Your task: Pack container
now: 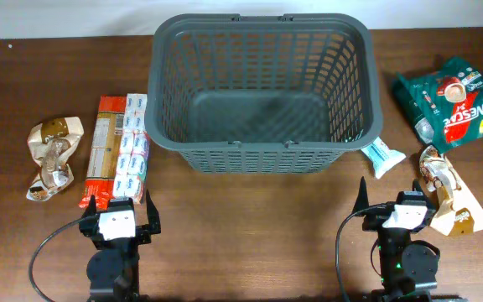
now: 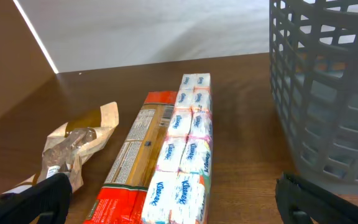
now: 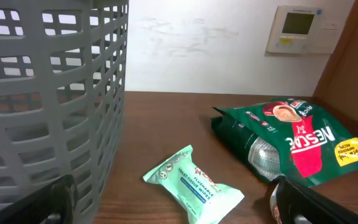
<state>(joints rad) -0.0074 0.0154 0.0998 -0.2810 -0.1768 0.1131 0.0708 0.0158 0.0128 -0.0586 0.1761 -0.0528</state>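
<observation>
While both arms rest at the near table edge, the left gripper (image 1: 122,210) and right gripper (image 1: 397,201) spread wide and holding nothing, the large dark grey slotted plastic basket (image 1: 258,159) stands empty at back centre, between two groups of packets.

The chief risk is crowding. The white-and-blue block of pocket tissue packs (image 1: 133,151) lies touching the long orange-ended clear packet (image 1: 102,149), so a finger pushed down that seam would likely drag both. Its other side is just beside the basket's left wall, leaving little room for the outer finger. The small pale green wipes sachet (image 1: 382,156) seems tucked under the basket's near right corner, possibly touching it, and a jaw could snag the lattice there.

Any load carried low could clip the thick rim.

Bare wood in front of the basket, between the arms, offers free room, as does the space around the green foil coffee pouch (image 1: 451,101)
</observation>
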